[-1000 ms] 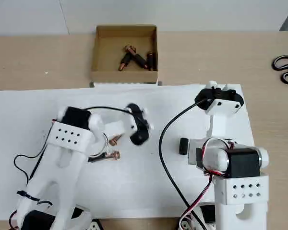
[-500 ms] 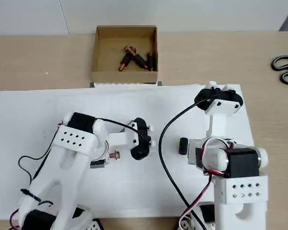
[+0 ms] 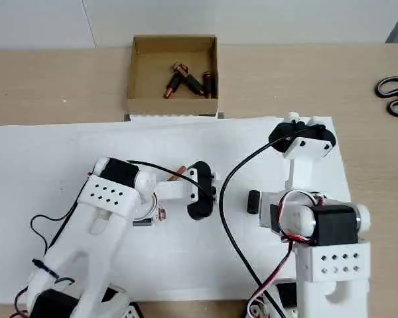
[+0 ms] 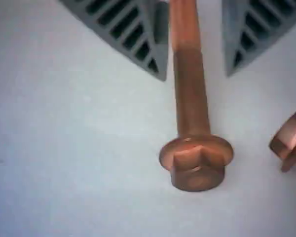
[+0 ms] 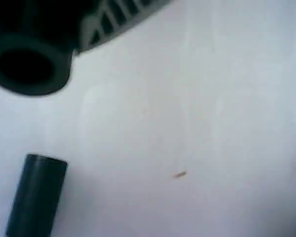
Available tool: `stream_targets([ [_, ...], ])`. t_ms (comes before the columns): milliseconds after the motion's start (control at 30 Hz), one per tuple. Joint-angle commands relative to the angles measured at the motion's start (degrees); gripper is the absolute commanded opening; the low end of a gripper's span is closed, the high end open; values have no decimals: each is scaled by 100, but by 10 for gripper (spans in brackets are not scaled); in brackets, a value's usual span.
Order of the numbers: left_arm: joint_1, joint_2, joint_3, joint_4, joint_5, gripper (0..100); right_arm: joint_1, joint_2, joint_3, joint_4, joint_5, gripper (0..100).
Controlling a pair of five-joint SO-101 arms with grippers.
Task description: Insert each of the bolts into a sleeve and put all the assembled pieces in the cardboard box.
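**Left claw is open around a bolt at the plain end of its shank**

The left claw (image 4: 193, 74) is open around the bolt (image 4: 191, 98). Its ribbed fingers (image 4: 133, 34) stand on either side of the shank at the end away from the head, and the flanged hex head lies on the paper clear of them. In the high view this bolt juts out beside the claw, on the white paper sheet (image 3: 53, 152) that covers the bench (image 3: 53, 66).

A second bolt (image 3: 160, 214) lies on the paper near the left arm. The right claw (image 3: 298, 136) sits further across the sheet with a sleeve (image 5: 27, 64) right against it, the open bore facing its camera. I cannot tell whether that claw is clamped on it. A loose sleeve (image 5: 37, 195) lies flat on the paper nearby. The cardboard box (image 3: 136, 73) at the far edge already holds a few assembled pieces (image 3: 186, 79).

The bolt looks like plated metal, so I judge it rigid, dense for its size and not fragile. The smooth round shank is likely slippery and may swivel or slide in a two-point pinch. The free end of the shank has to enter the bore, and the fingers flank that end now. A hold just under the flange or across the flats of the head would probably leave more shank free. The sleeves look like stiff, light tubes that roll easily, best gripped across the middle with the bore left clear.
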Motion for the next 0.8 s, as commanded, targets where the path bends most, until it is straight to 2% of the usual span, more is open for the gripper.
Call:
stream_targets([
  [0,18,264,4,-193,-44,76,31,-75,-18,-84,26,2],
  [267,-26,1301,-356,-185,-9,76,31,-75,79,-127,26,2],
  [600,-26,2101,-374,-642,0,73,31,-101,114,-154,26,2],
  [767,-18,2180,-497,-598,26,72,31,-92,114,-154,26,2],
])
